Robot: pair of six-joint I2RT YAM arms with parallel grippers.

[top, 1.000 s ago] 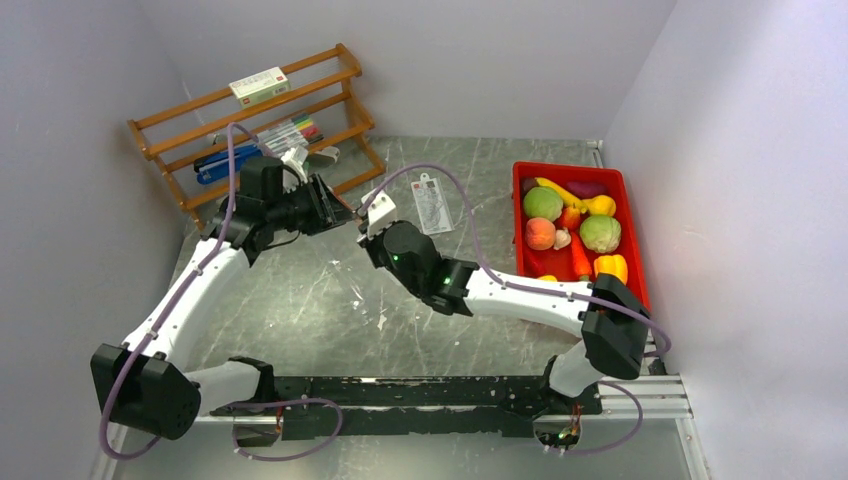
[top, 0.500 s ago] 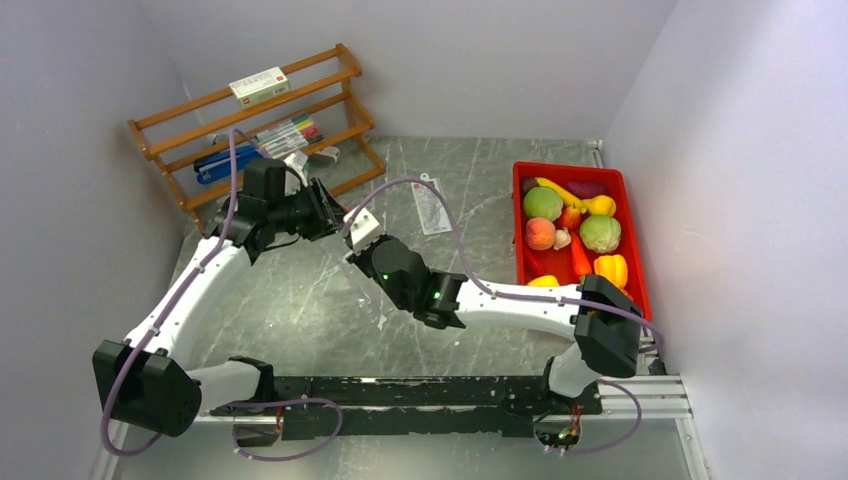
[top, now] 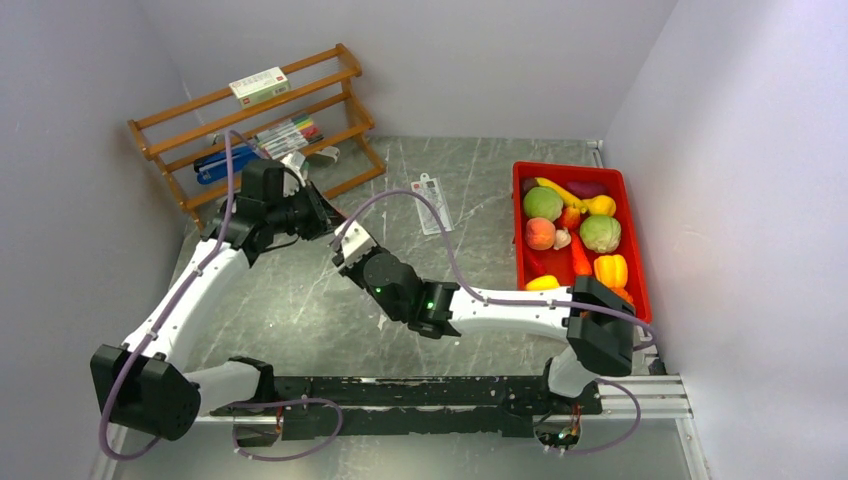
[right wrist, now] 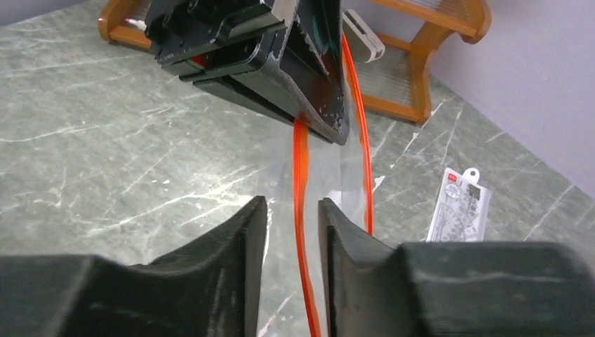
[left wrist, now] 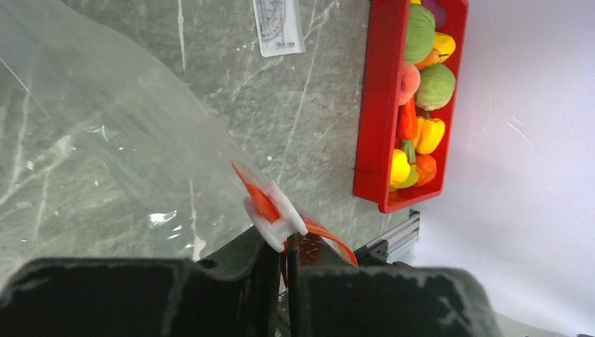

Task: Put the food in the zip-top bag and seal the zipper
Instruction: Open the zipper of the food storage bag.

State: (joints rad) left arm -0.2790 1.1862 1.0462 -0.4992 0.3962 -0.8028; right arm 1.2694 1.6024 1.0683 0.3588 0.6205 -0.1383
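Left pincer (left wrist: 282,247) clamps the zipper (right wrist: 300,168); right pincer (right wrist: 292,219) gapes astride it (grey marbled table (top: 310,300), lilac walls (top: 450,60)).

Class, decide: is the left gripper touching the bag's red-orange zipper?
Touching. The left wrist view shows the left gripper shut on the zipper.

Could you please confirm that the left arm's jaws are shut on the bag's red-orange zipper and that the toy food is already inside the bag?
Not quite: the food is not inside the zip-top bag. The top external view shows it lying in the red bin. The rest holds: the left gripper has its jaws shut on the zipper.
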